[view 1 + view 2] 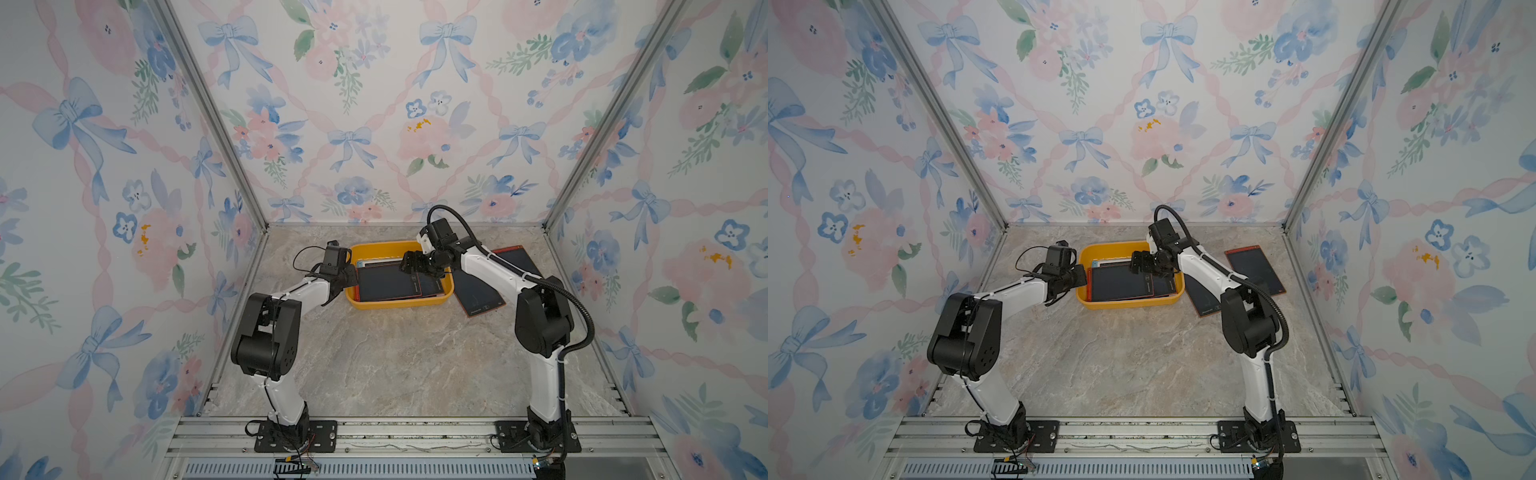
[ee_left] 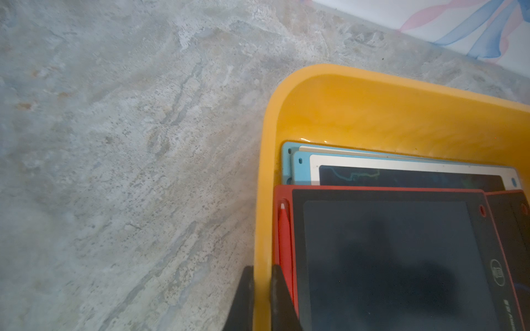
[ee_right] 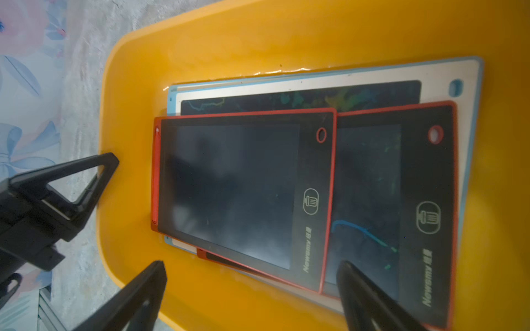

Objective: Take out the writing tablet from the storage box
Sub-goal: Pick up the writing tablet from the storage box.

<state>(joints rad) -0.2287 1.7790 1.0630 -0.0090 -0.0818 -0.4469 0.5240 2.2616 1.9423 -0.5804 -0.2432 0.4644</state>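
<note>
Closest to the right wrist camera, the black fingers (image 3: 156, 272) of the right gripper (image 3: 251, 263) stand wide apart with nothing between them, held above the stack in the storage box (image 3: 258, 43). On top of that stack lies the writing tablet (image 3: 243, 195). It is red-framed, flat and screen up in the left part of the box, its right edge overlapping a second red-framed tablet (image 3: 401, 200). Both rest on a larger blue-and-white tablet (image 3: 301, 91) against the far wall. It looks thin, stiff and light, with a glossy face likely to slip under the pads and to mark under pressure. The frame is therefore the place to hold, probably the right edge, raised where it overlaps its neighbour. A red stylus (image 2: 284, 238) sits in its left edge and might drop out if tilted. The left gripper (image 2: 262, 268) is clamped on the box's left wall, one finger inside and one outside, which should steady the tub. Right of the box, a nearer loose tablet (image 1: 478, 297) and a farther loose tablet (image 1: 517, 259) lie on the marble-patterned table (image 1: 395, 365).
</note>
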